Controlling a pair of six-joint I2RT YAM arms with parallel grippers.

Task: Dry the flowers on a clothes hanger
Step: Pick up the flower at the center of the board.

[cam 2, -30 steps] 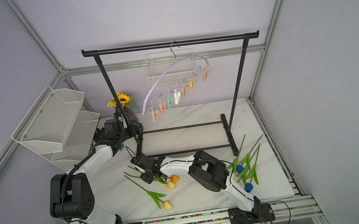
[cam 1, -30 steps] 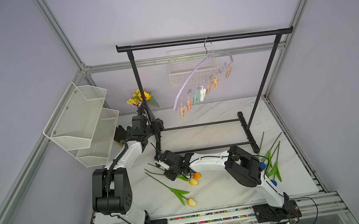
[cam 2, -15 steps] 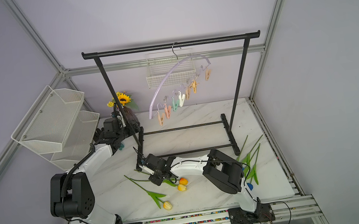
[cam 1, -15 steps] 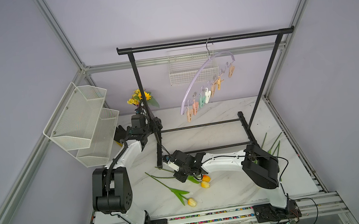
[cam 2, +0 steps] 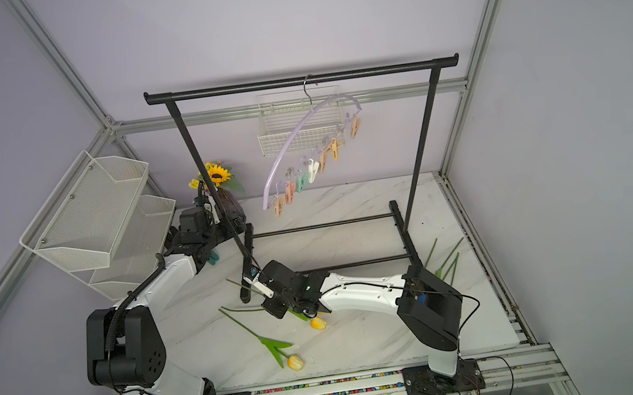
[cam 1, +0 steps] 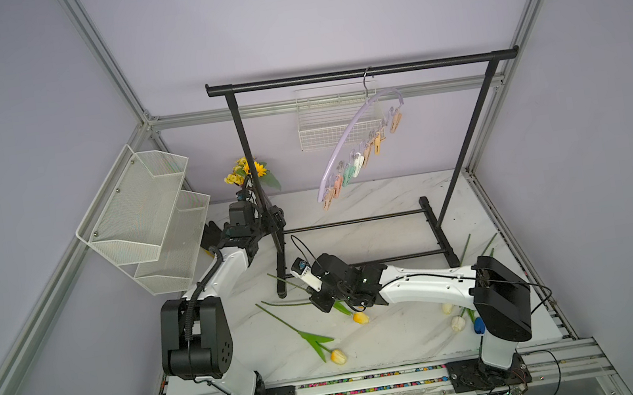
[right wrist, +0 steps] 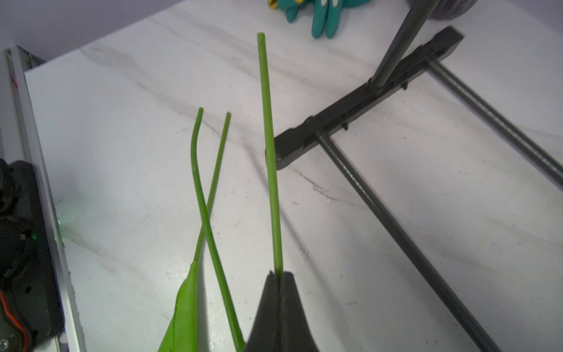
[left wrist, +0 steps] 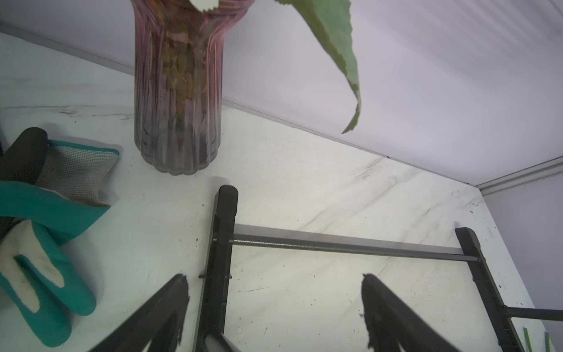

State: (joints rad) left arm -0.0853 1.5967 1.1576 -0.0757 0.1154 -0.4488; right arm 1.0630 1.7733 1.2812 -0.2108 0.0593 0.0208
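Observation:
The clothes hanger (cam 1: 354, 135) (cam 2: 300, 136), pale lilac with pastel clips (cam 1: 349, 171), hangs tilted from the black rack's top bar (cam 1: 360, 72). My right gripper (right wrist: 278, 274) (cam 1: 313, 292) is shut on a flower's green stem (right wrist: 269, 152), low over the table beside the rack's left foot (cam 1: 282, 292); its yellow-orange head (cam 1: 359, 317) trails under the wrist. Another yellow flower (cam 1: 338, 356) lies near the front, two more stems (right wrist: 210, 198) cross beside the jaws, and white (cam 1: 457, 323) and blue (cam 1: 478, 325) heads lie by the right arm's base. My left gripper (left wrist: 274, 279) (cam 1: 274, 220) is open, well above the rack's foot bar (left wrist: 217, 259).
A ribbed purple vase (left wrist: 178, 106) with sunflowers (cam 1: 245, 172) stands behind the left gripper, teal gloves (left wrist: 45, 228) beside it. A white wire shelf (cam 1: 142, 213) juts from the left wall, and a wire basket (cam 1: 338, 121) hangs on the back wall. Rack base rails (cam 1: 355, 221) cross the table.
My right arm has risen with the stem in its jaws. The hanger has swung a little. The left gripper stays above the rack foot.

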